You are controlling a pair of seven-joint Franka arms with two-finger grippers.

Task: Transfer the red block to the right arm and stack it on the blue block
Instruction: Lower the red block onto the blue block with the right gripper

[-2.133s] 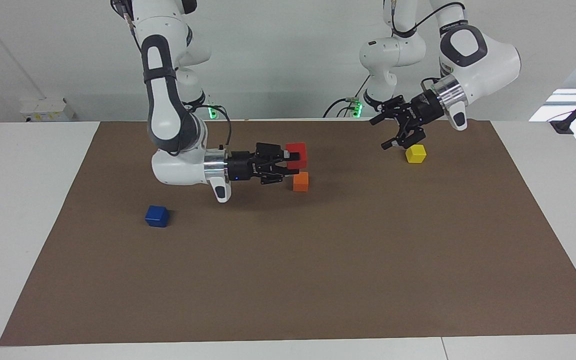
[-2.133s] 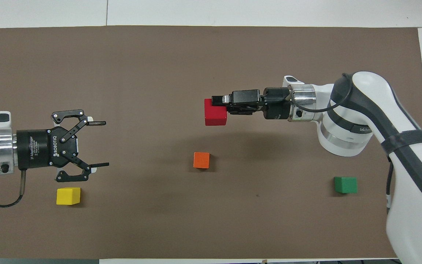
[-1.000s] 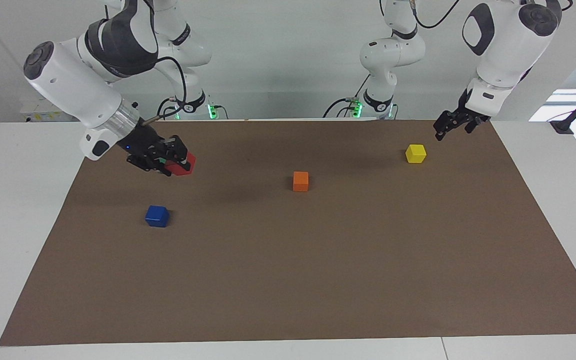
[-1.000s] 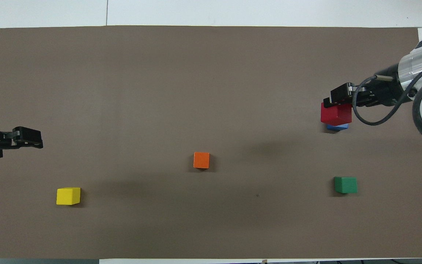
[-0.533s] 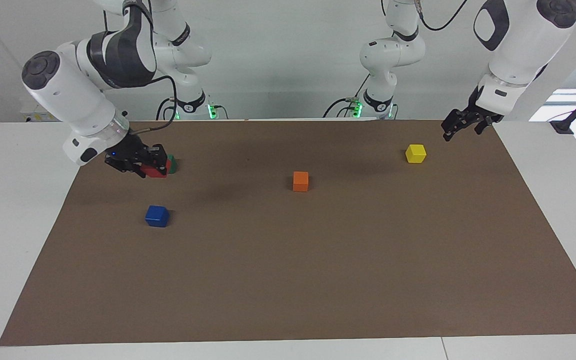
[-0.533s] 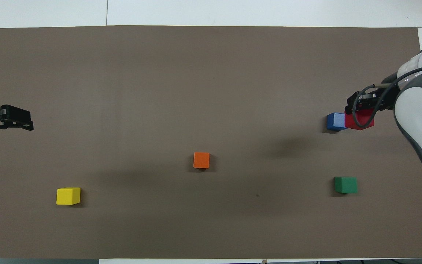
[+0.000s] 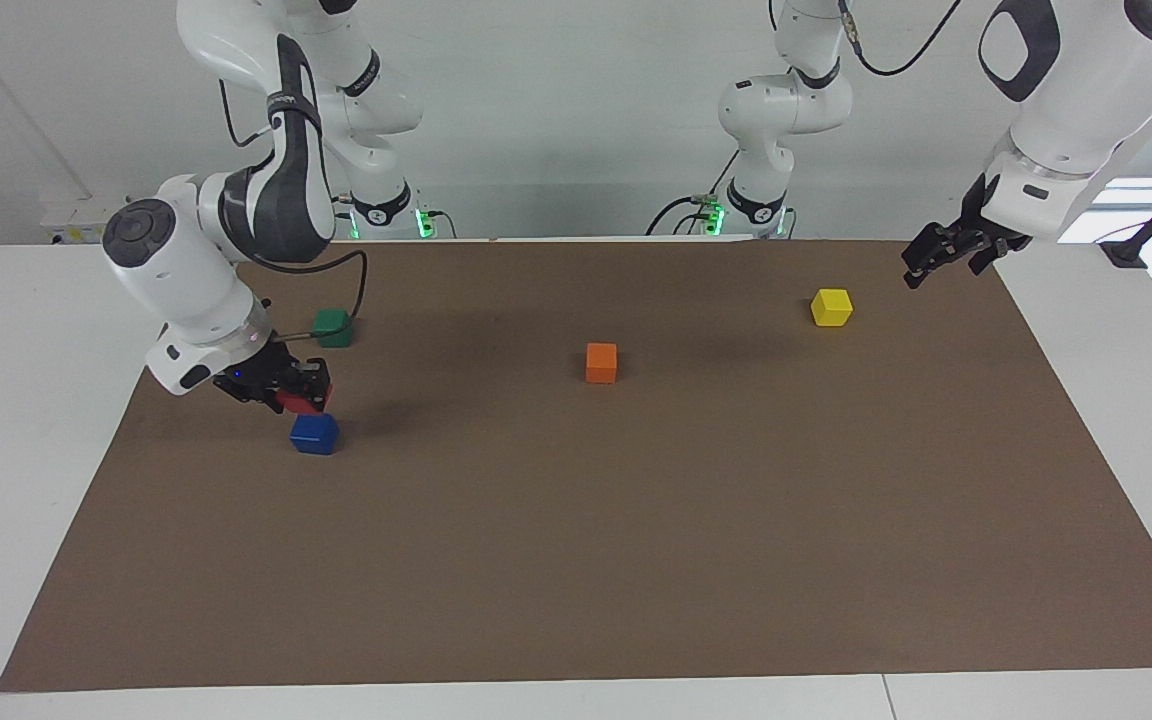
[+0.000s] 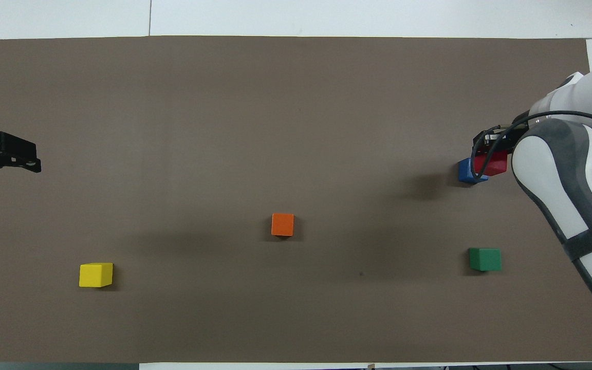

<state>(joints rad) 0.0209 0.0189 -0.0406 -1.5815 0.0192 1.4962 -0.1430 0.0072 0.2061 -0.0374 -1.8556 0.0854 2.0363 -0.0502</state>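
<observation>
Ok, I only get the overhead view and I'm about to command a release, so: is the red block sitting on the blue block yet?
Observer: Not yet. The facing view shows the red block up in the right hand, well above the top of the blue block and off toward the right arm's end.
Operator: Is the hand gripping it?
Observer: Yes, its fingers are shut on the block.
Operator: And the left hand? I only see its tip.
Observer: The left hand hangs in the air over the mat's edge at the left arm's end, waiting.
</observation>
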